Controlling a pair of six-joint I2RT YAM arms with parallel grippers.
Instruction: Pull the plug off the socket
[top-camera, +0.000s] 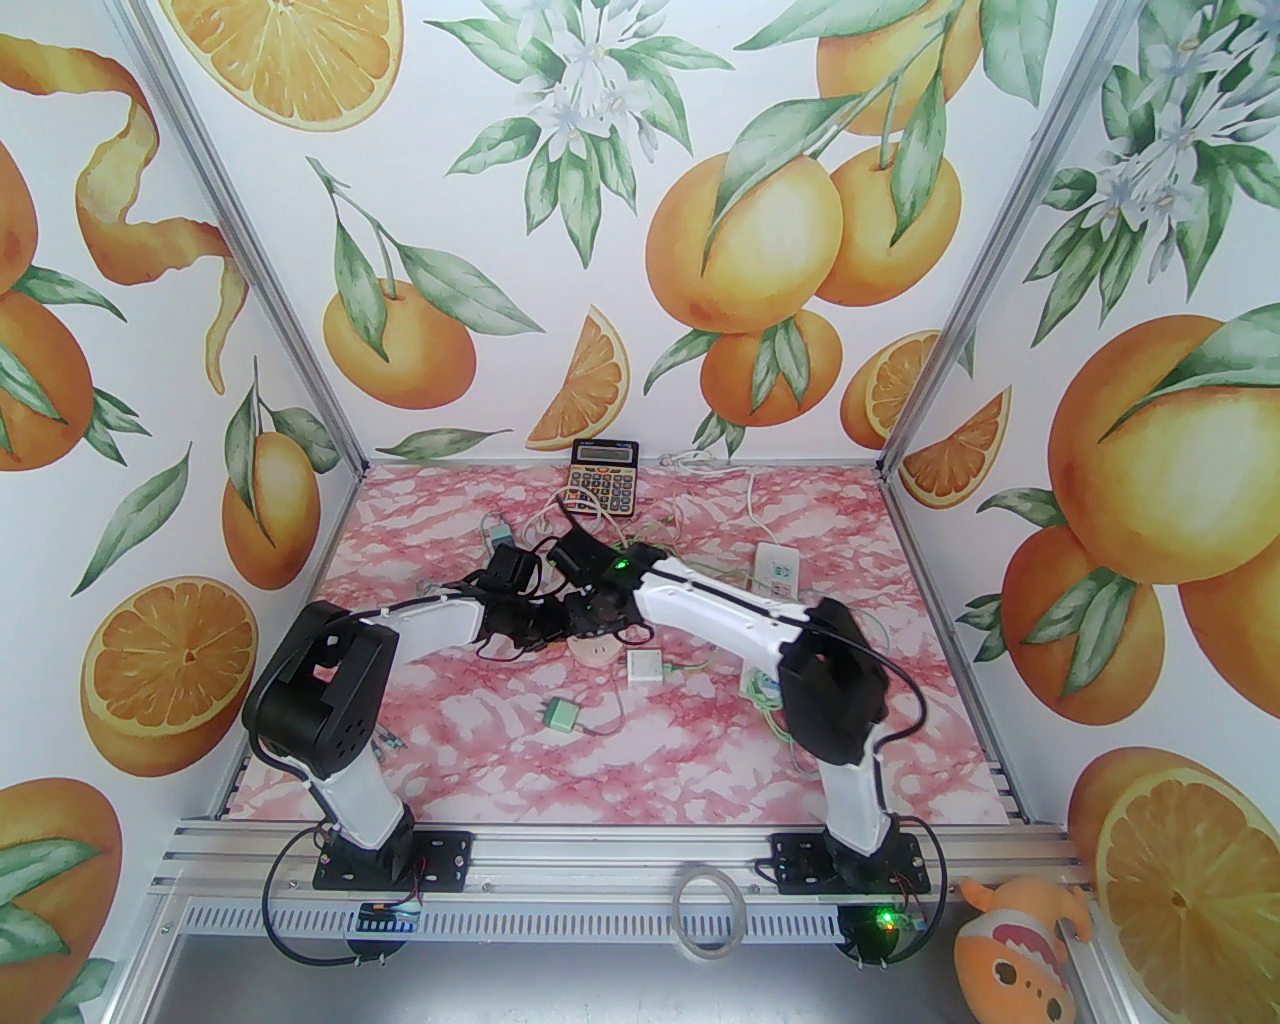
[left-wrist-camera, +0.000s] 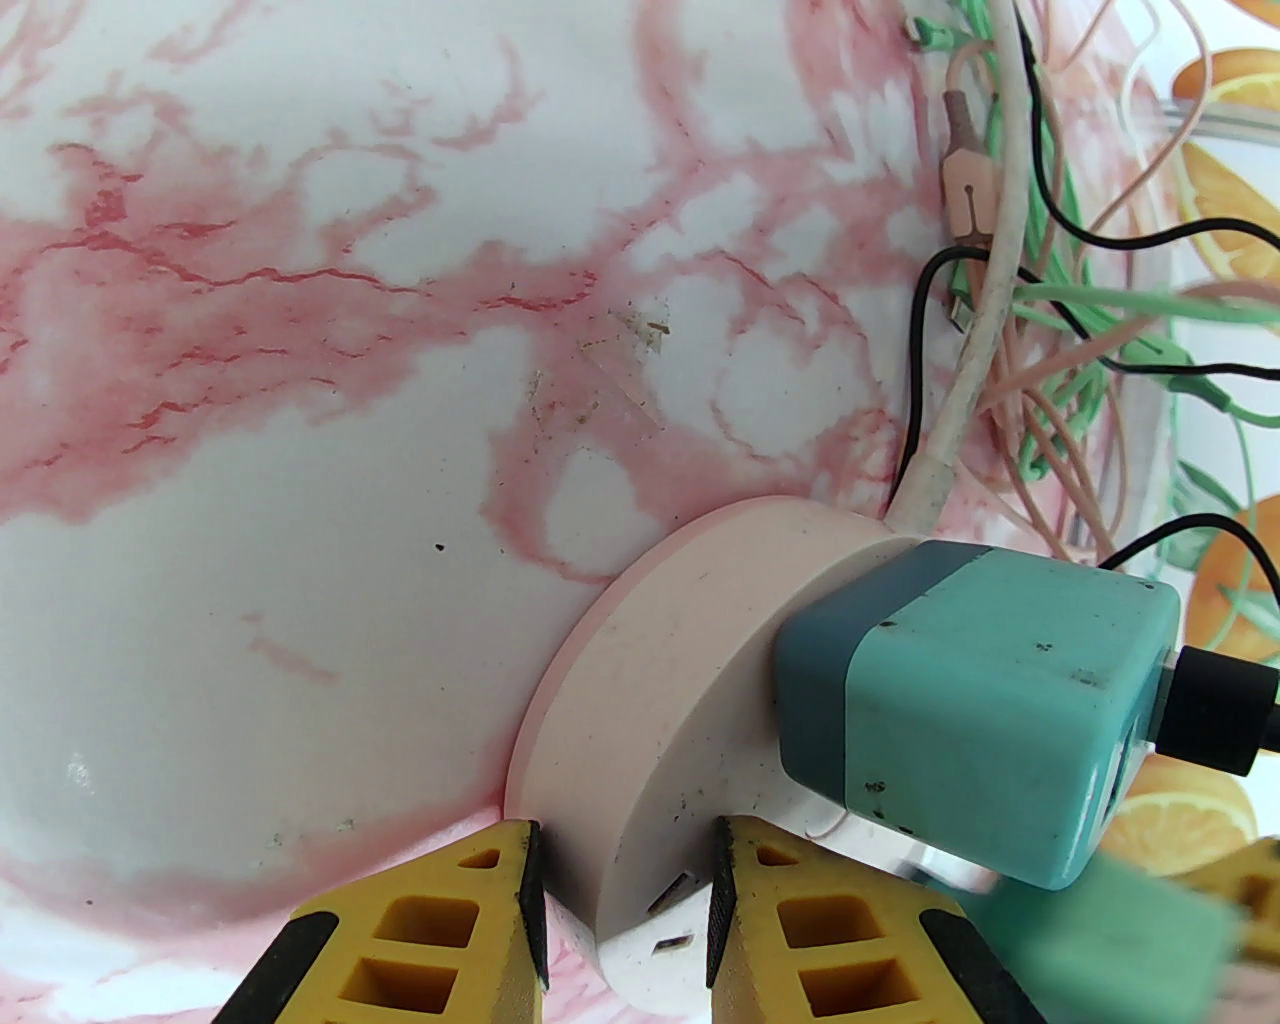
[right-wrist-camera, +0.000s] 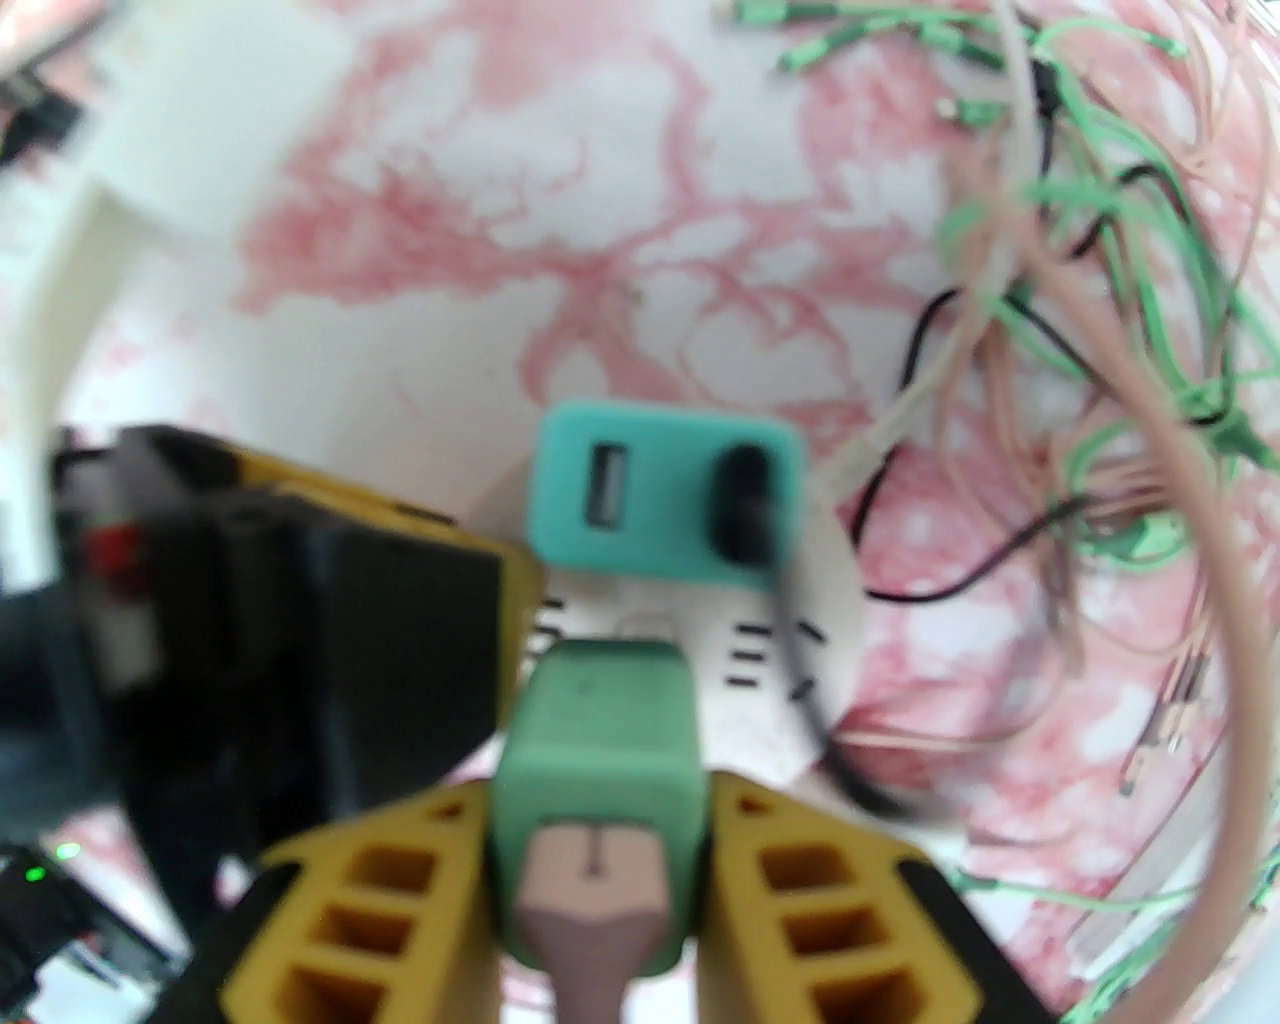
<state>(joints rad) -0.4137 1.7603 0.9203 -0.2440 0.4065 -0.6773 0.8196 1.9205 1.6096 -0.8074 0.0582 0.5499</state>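
The right claw (right-wrist-camera: 595, 790) is clamped on the sides of a green plug (right-wrist-camera: 595, 720), with the plug's pink cable boot running back between the fingers. Just beyond it, the left claw (left-wrist-camera: 625, 850) is clamped across the rim of the round pale-pink socket (left-wrist-camera: 680, 640), pinning it flat near the middle of the pink marble bench (left-wrist-camera: 300, 400).

The plug sits right over the socket face. A glint of metal under it in the left wrist view suggests the prongs are partly drawn. Whether they are fully free cannot be told, so the pull looks under way and not finished.

There are no true containers. The socket itself holds a teal USB charger (left-wrist-camera: 990, 700) with a black lead, seated beside the green plug. Past the socket lies a tangle of green, pink and black cables (right-wrist-camera: 1100, 300), then a white power strip (top-camera: 778, 570) toward the right edge. A calculator (top-camera: 604, 478) stands at the far edge.
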